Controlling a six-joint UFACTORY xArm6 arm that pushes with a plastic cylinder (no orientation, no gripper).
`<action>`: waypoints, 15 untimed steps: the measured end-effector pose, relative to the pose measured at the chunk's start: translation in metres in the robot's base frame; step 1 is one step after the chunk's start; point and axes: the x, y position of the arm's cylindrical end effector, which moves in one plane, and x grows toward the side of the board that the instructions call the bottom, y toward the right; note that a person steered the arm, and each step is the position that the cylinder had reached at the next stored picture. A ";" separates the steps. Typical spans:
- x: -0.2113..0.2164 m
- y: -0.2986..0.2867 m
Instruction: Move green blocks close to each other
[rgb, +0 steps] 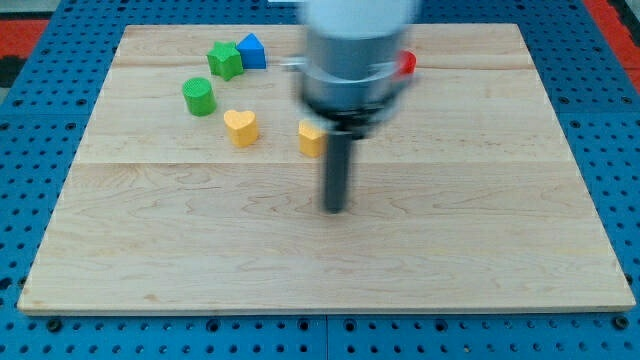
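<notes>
Green star block (225, 60) and green cylinder block (199, 96) sit near but apart, up-left of my tip (335, 209); closing push likely left. End effector grasps nothing.

Our arm (355, 50) hangs down from the view's top, its dark rod (337, 165) upright, our tip (335, 209) near the view's middle.

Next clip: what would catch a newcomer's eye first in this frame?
The blurred grey arm housing at the view's top centre dominates, its dark rod ending at my tip on bare wood, below the blocks. Left of it sit a green star-shaped block, a green cylinder block, a blue block and a yellow heart-shaped block.
</notes>
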 end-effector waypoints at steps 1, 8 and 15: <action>-0.022 -0.079; -0.169 -0.151; -0.267 -0.122</action>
